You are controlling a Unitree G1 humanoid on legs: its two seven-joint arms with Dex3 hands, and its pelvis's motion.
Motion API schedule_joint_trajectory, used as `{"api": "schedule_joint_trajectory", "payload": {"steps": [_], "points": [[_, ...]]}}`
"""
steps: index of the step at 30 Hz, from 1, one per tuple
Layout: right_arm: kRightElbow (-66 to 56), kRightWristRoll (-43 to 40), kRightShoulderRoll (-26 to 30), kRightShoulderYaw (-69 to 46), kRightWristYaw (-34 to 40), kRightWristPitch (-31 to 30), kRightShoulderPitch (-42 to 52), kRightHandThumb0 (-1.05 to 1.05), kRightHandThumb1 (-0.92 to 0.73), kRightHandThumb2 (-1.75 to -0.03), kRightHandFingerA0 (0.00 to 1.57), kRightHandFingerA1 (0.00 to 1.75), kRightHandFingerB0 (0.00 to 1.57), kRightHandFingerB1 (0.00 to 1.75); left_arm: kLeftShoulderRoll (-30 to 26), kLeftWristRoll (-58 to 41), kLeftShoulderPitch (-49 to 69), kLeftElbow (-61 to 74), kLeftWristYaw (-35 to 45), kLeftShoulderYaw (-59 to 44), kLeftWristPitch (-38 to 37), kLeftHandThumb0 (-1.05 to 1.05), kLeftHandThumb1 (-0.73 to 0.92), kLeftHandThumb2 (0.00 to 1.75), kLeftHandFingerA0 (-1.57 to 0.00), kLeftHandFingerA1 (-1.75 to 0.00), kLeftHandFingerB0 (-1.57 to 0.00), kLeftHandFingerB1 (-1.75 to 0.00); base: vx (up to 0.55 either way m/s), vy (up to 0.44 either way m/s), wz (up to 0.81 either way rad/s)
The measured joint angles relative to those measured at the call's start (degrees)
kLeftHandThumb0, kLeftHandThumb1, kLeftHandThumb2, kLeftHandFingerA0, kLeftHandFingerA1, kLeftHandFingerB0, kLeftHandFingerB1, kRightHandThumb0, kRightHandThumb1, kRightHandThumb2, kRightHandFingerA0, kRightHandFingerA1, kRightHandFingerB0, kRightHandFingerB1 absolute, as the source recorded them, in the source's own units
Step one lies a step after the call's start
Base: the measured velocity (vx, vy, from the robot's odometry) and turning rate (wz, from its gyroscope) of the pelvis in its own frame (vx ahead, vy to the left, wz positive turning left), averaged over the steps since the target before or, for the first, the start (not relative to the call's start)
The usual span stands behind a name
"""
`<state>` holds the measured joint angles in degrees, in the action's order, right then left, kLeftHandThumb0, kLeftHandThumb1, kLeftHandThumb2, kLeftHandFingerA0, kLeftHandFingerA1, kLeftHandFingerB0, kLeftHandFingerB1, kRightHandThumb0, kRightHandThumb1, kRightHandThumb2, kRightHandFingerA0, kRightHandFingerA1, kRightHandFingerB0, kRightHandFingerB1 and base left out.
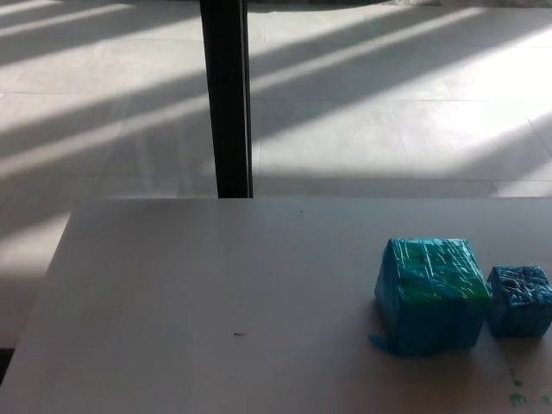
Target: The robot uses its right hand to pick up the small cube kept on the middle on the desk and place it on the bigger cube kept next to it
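the small cube sits on the desk near the right edge of the picture, just beside the big cube, on that cube's right side. the two are very close, and whether they touch is hard to tell. both are wrapped in shiny blue-green. neither robot hand shows in the head view, so nothing can be said of their fingers or of where the small cube lies relative to them. behind the desk a dark post stands on the sunlit tiled floor.
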<state>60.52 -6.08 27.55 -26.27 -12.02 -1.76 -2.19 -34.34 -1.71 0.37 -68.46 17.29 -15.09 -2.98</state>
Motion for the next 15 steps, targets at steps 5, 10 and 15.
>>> {"api": "schedule_joint_trajectory", "payload": {"steps": [5, 10, 15], "points": [[0.68, -0.95, 0.05, -0.11, -1.20, 0.12, 0.15, -0.76, -0.79, -0.64, 0.69, 0.86, 0.31, 0.77, -0.06, -0.56, -0.30, -1.44, 1.90, -0.15, -0.54, -0.66, 0.65, 0.59, -0.59, -0.75, -0.63, -0.57, 0.00, 0.000, 0.00], [0.10, -2.07, 0.09, -2.31, -0.42, 0.36, 0.30, -0.80, -0.79, -0.64, 0.68, 0.98, 0.24, 0.93, -0.10, -0.96, -0.55, -2.27, 2.89, -0.49, -1.03, -0.68, 0.63, 0.59, -0.57, -0.67, -0.66, -0.57, 0.00, 0.000, 0.00], [-1.80, -4.91, 1.41, -8.30, 1.30, 0.18, -0.58, -0.74, -0.83, -0.63, 0.69, 1.08, 0.15, 0.94, -0.14, -1.09, -0.76, -2.59, 3.36, -0.44, -1.09, -0.68, 0.66, 0.60, -0.54, -0.67, -0.64, -0.56, 0.00, 0.000, 0.00]]}}
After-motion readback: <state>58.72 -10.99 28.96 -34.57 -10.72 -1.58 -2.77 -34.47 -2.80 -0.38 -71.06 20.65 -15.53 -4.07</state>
